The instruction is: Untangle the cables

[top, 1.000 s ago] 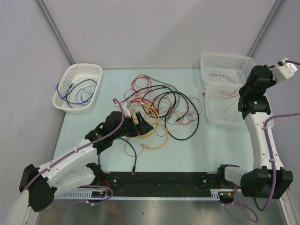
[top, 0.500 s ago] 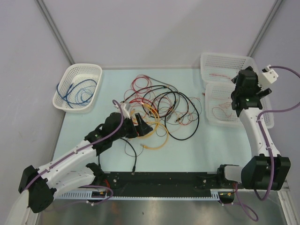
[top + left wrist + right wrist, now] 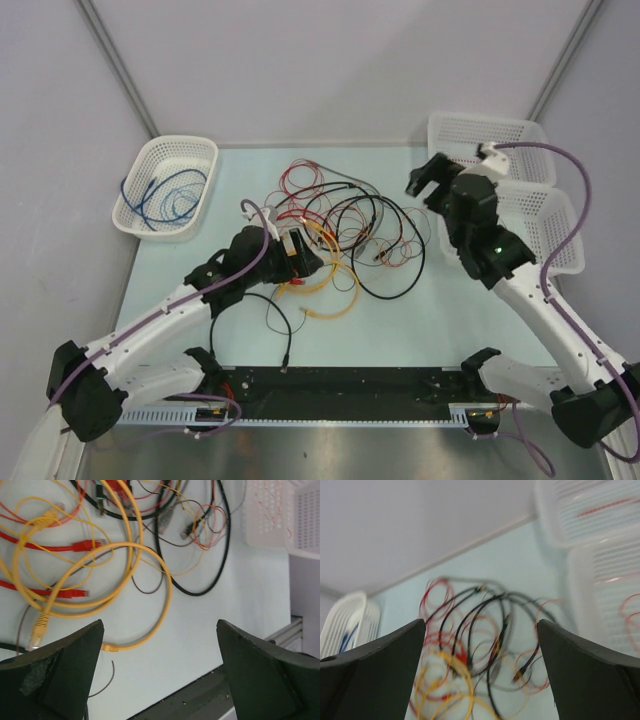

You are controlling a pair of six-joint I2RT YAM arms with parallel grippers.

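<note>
- The cables [image 3: 340,235], red, yellow and black, are found in the middle of the table [image 3: 420,320]. They are looped over one another in one loose heap.
- This heap is judged to be the larger part of the work that is left.
- A blue cable [image 3: 160,195] is seen alone in the white basket [image 3: 190,141] at the far left corner of the table, so it is taken as already separated.
- At the far right corner, thin red wires [image 3: 600,507] are seen in the far basket [image 3: 460,130] and in the near basket [image 3: 555,235]. The right wrist view is blurred, so their number cannot be told with certainty.
- The left gripper [image 3: 160,645] is held low over the near left part of the heap. Its fingers are spread wide and nothing is pinched between them.
- The right gripper [image 3: 480,650] is raised over the right side of the heap, beside the two baskets. Its fingers are spread wide too and nothing is carried.
- As no cable is gripped, the next strand is not yet taken. The task is judged to be partly done.
</note>
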